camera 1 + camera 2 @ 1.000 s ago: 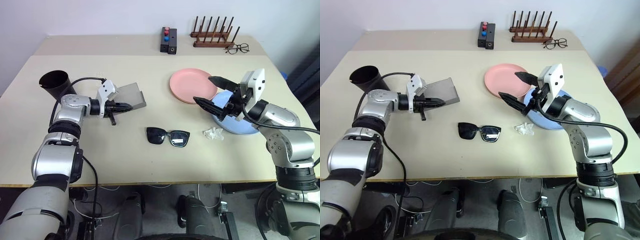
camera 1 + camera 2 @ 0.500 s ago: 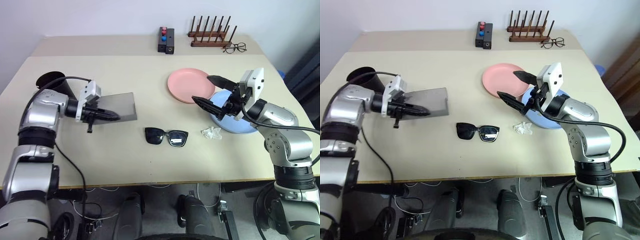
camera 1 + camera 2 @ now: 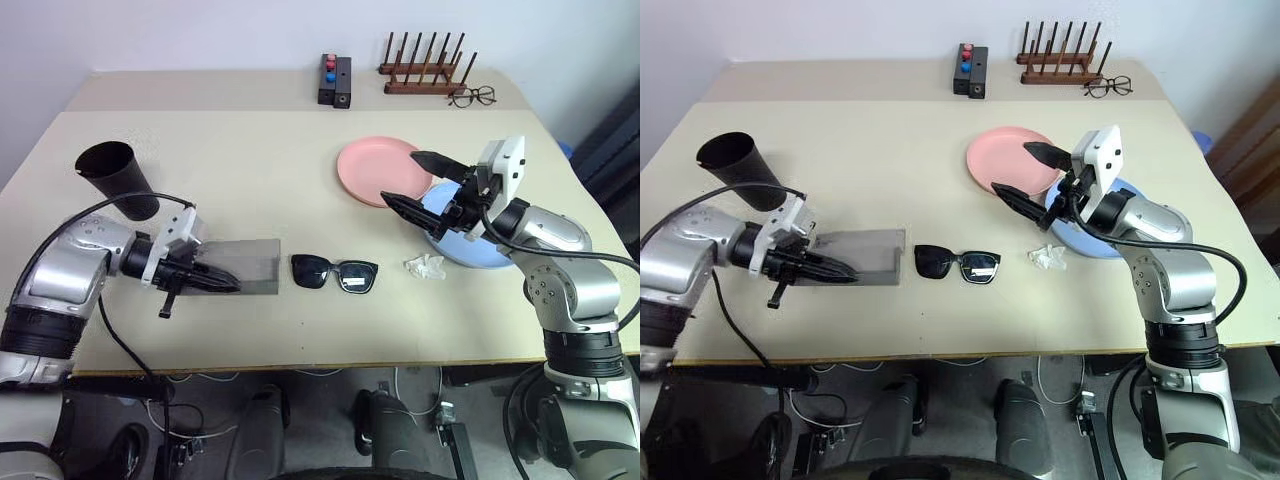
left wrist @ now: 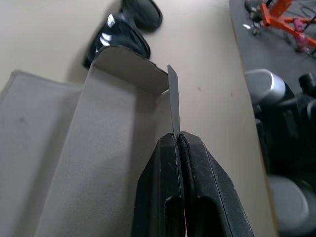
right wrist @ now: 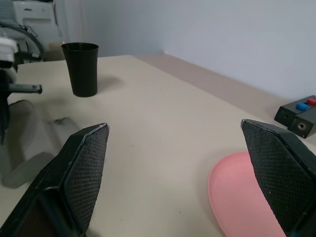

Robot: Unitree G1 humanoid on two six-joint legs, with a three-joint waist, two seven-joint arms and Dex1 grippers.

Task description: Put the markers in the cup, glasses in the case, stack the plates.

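Nearest the front edge of the desk (image 3: 300, 330), the left claw (image 3: 228, 286) is clenched on the near edge of the grey case (image 3: 245, 268), its two black fingers (image 4: 170, 187) pressed together with the thin wall of the case between them. The case lies flat on the desk with its flap open, just left of the sunglasses (image 3: 335, 273), close to them but apart. The sunglasses rest folded open, lenses dark, a small white tag on one lens. To their right lies a small crumpled white scrap (image 3: 427, 266).

Further back, the right claw (image 3: 415, 182) hovers released, jaws spread wide, above the place where the two plates meet. The light blue plate (image 3: 470, 250) sits under the right forearm, and the pink plate (image 3: 378, 170) lies just behind it, its edge overlapping the blue one.

On the far left stands the black cup (image 3: 117, 178), upright, well apart from the case.

At the back of the desk are a black block with red and blue knobs (image 3: 337, 80), a wooden rack (image 3: 425, 68) and clear-lens spectacles (image 3: 473, 97).
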